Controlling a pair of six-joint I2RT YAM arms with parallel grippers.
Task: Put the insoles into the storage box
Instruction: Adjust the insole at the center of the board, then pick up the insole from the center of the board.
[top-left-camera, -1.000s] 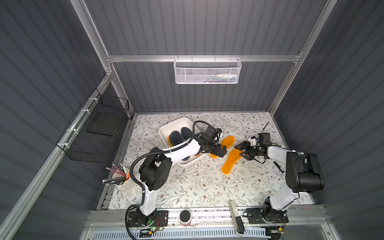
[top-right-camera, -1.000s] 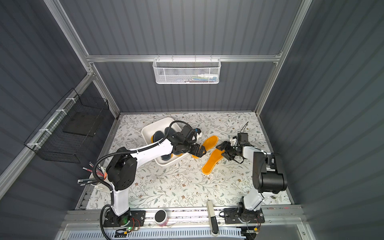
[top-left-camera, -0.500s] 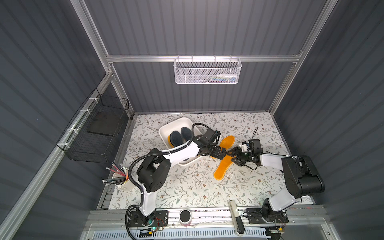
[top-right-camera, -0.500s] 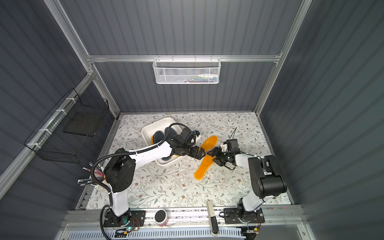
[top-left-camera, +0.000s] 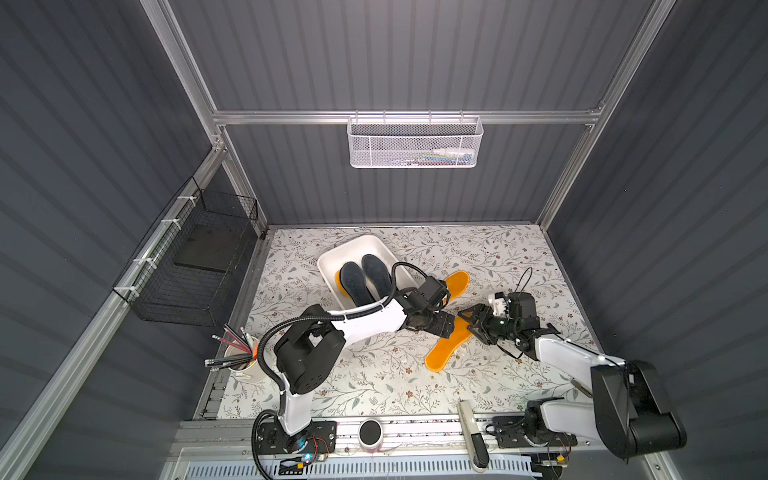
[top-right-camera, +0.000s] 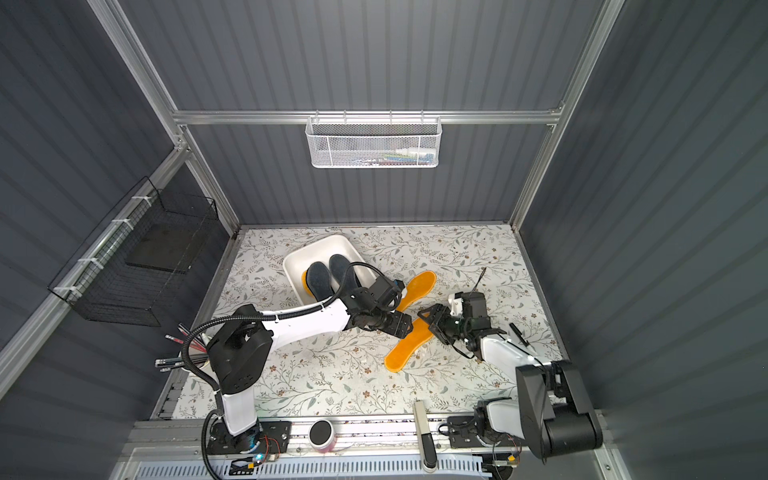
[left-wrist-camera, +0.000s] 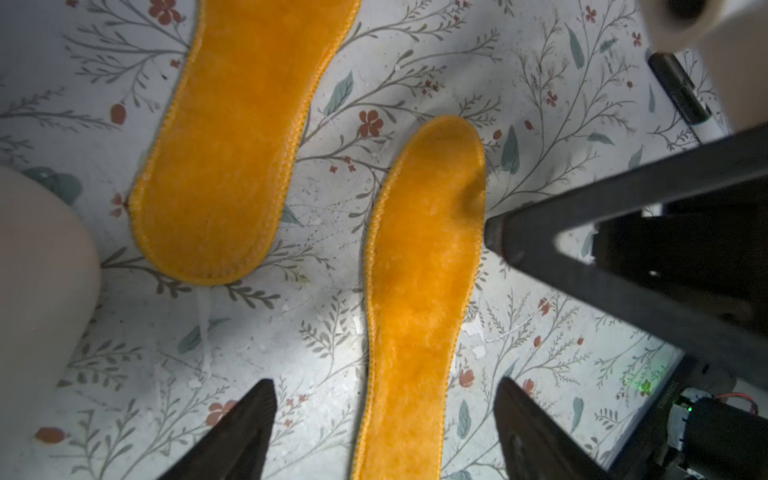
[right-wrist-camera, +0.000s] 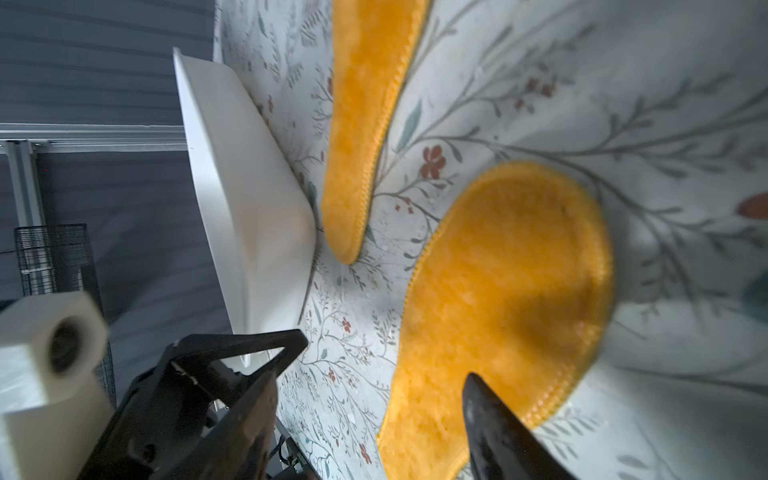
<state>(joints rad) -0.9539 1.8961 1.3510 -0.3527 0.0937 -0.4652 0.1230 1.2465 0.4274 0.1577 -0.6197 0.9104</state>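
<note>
The white storage box (top-left-camera: 329, 259) stands at the back left of the floral table in both top views and holds two dark insoles (top-left-camera: 363, 276) over an orange one. Two orange insoles lie on the table: one (top-left-camera: 457, 282) beside the box, the other (top-left-camera: 446, 351) nearer the front. My left gripper (left-wrist-camera: 386, 399) hovers open over the nearer insole (left-wrist-camera: 415, 291), a finger on each side. Facing it, my right gripper (right-wrist-camera: 374, 415) is open too. One of its fingertips (left-wrist-camera: 492, 232) hovers over that insole's end (right-wrist-camera: 498, 291).
A white mesh basket (top-left-camera: 415, 145) hangs on the back wall and a black wire basket (top-left-camera: 195, 266) on the left wall. A cup of pencils (top-left-camera: 243, 363) stands front left. A black pen (left-wrist-camera: 677, 87) lies right of the grippers.
My right gripper has moved left toward the left gripper, dragging the nearer orange insole forward and left. The left gripper has come over that insole, its jaws slightly narrower.
</note>
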